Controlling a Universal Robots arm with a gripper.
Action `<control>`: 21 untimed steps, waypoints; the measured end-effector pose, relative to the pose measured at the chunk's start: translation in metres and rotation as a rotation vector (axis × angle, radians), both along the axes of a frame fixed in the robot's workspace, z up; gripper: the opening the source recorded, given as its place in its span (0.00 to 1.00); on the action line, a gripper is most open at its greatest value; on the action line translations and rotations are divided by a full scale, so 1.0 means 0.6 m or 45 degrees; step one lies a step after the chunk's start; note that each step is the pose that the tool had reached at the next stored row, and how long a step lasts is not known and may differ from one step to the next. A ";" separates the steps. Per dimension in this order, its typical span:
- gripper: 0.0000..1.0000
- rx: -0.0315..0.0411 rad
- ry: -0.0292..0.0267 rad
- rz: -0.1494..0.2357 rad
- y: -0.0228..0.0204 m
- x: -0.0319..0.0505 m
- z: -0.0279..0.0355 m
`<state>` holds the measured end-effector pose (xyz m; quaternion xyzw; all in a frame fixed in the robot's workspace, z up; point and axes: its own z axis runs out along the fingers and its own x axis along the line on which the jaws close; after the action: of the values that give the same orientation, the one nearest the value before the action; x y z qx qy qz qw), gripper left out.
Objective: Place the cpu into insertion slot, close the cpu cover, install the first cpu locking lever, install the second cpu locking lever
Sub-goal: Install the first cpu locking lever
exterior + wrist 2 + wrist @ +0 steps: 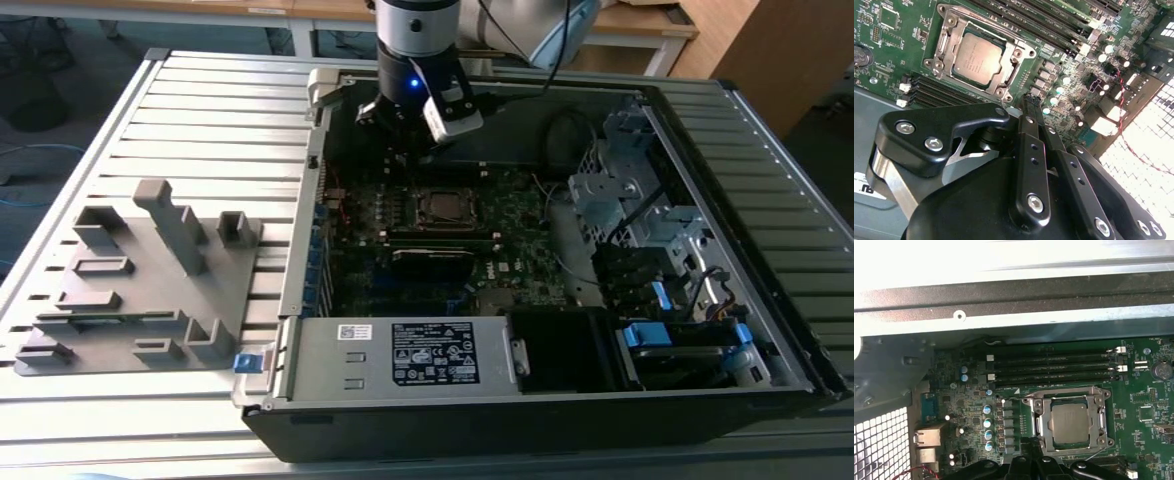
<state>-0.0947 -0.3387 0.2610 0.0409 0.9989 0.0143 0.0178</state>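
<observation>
The open computer case (747, 150) is holding the green motherboard (521, 270). The gripper (1030, 102) is hanging inside the case, over the board, and its fingers (1029, 150) are pressing together at the tips with nothing between them. Just ahead of those tips, the insertion slot (416, 207) is holding the cpu (978, 59) with its grey top facing up. The cpu cover (1069, 393) is lying flat around the cpu as a silver frame. I cannot tell whether the locking levers are hooked. The gripper is staying apart from slot and cover. A row of small capacitors (987, 422) is standing beside the slot, close to the fingertips. Beyond the slot, farther from the tips, long memory slots (1054, 367) are running along a case wall (1014, 315). Above the board the case is standing open around the gripper. Well away from the gripper, outside the case, a grey fixture tray (134, 330) is sitting on the slatted table (200, 100).
</observation>
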 end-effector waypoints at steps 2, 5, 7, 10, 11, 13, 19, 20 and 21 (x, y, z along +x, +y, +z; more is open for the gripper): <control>0.11 0.0001 0.0000 0.000 0.0000 0.000 0.000; 0.11 -0.0001 -0.0003 0.000 -0.0001 -0.005 0.000; 0.11 0.0001 -0.0007 0.000 0.0000 -0.009 -0.001; 0.11 0.0002 -0.0003 0.000 0.0000 -0.010 0.000; 0.11 0.0027 -0.0004 0.000 -0.0001 -0.010 0.000; 0.11 0.0309 -0.0005 0.000 -0.0002 -0.010 -0.001; 0.11 0.0496 -0.0006 0.000 -0.0003 -0.010 -0.001; 0.11 0.0497 -0.0006 0.000 -0.0003 -0.010 -0.001; 0.11 0.0498 -0.0007 0.000 -0.0003 -0.011 -0.001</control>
<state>-0.1011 -0.3389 0.2606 0.0413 0.9984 0.0338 0.0173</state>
